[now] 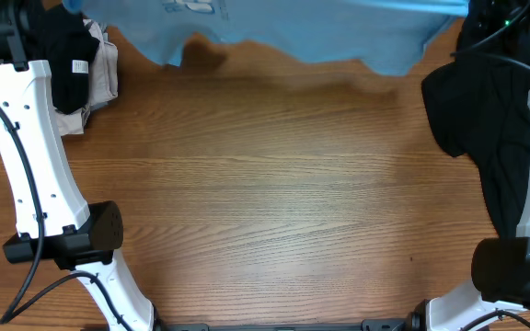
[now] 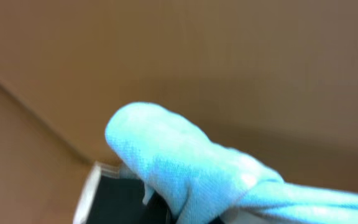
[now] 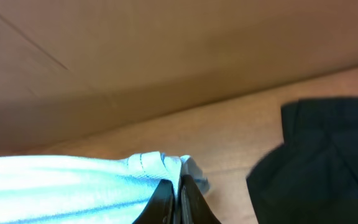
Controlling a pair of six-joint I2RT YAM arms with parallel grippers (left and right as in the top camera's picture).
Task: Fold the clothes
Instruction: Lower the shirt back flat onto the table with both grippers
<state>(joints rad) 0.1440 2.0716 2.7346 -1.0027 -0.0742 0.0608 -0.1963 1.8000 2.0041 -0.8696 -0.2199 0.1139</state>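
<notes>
The light blue T-shirt [image 1: 320, 37] is held stretched along the far edge of the desk [image 1: 265, 202], clenched at one end by the left gripper [image 2: 160, 208] and at the other by the right gripper [image 3: 178, 199]. Both ends should be lowered evenly so it is laid flat, unwrinkled.

The overhead camera looks straight down from far above the shirt [image 1: 320, 37]. Both wrist cameras sit very close, one at each end of it. All three views share it.
</notes>
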